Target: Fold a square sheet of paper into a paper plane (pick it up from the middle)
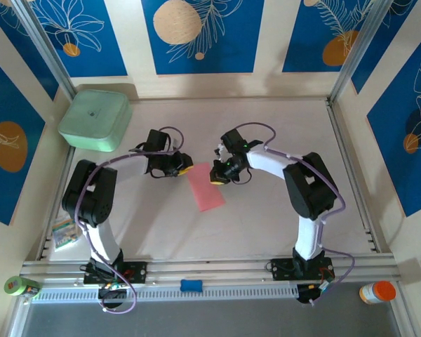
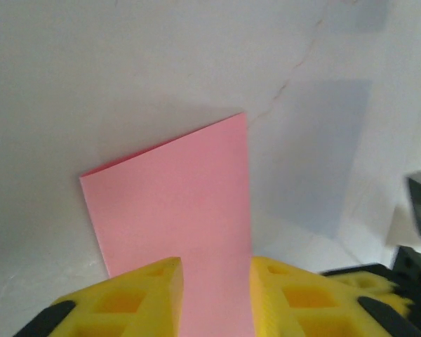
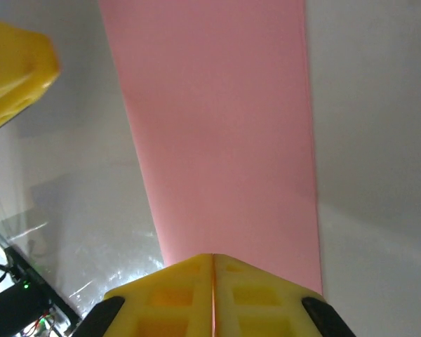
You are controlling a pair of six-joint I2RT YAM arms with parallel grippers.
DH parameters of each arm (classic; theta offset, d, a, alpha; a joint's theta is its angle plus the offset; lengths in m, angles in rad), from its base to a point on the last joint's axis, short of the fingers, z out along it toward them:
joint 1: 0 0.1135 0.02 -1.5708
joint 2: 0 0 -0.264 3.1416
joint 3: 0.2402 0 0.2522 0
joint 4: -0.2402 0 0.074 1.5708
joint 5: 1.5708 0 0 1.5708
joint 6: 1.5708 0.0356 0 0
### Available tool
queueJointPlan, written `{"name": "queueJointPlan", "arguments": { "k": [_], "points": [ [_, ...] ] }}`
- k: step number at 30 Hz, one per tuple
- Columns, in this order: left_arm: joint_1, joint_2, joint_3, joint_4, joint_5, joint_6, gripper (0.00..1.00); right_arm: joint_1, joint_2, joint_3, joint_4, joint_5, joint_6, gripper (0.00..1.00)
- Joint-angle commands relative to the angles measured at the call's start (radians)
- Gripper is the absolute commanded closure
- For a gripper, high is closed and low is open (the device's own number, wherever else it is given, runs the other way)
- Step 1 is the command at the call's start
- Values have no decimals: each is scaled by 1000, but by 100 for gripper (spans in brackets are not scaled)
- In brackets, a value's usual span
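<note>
The square sheet of paper [image 1: 205,187], folded into a pink strip, lies flat in the middle of the table [image 1: 266,217]. The left gripper [image 1: 184,168] is at its 11 o'clock corner, fingers apart. The right gripper [image 1: 216,175] is at 1 o'clock, fingers pressed together, touching the paper.

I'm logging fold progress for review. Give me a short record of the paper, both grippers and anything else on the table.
paper: pink sheet, folded into a narrow rectangle, lying flat on the table
left gripper: jaws apart, fingers above the paper
right gripper: shut, tips at the paper's edge; grip unclear
other: mint-green box, far left corner
</note>
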Motion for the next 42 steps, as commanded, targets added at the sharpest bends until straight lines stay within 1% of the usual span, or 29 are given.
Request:
{"name": "queueJointPlan", "arguments": {
  "k": [1, 3, 7, 11, 15, 17, 21, 23, 25, 27, 31, 33, 37, 42],
  "points": [
    [-4, -62, -50, 23, -74, -56, 65, 40, 72, 95, -70, 22, -50, 91],
    [-4, -85, -80, 40, -96, -80, 62, 58, 118, 143, -85, 36, -54, 91],
    [-4, -114, -115, 58, -105, -106, 57, 77, 186, 204, -97, 59, -38, 90],
    [-6, -122, -134, 65, -98, -123, 54, 75, 210, 199, -90, 110, 31, 89],
    [-16, -116, -152, 91, -73, -150, 51, 48, 207, 148, -84, 166, 178, 89],
    [-24, -108, -154, 96, -64, -157, 50, 32, 192, 110, -58, 169, 241, 88],
    [-50, -72, -139, 118, -26, -171, 50, 17, 159, 105, -35, 143, 268, 88],
    [-63, -53, -129, 129, -11, -175, 50, 6, 118, 102, -12, 104, 266, 87],
    [-80, -40, -115, 133, 4, -175, 52, -14, 48, 76, 21, 56, 270, 82],
    [-96, -28, -100, 134, 17, -170, 54, -35, -23, 29, 46, 44, 276, 77],
    [-134, 6, -62, 133, 41, -168, 61, -95, -167, -125, 78, 37, 290, 65],
    [-150, 25, -40, 132, 49, -167, 64, -125, -218, -202, 84, 16, 288, 60],
    [-164, 68, -4, 120, 38, -163, 69, -161, -296, -314, 76, -40, 252, 55],
    [-165, 114, 32, 93, 8, -158, 73, -152, -302, -355, 63, -94, 232, 54]
  ]
}}
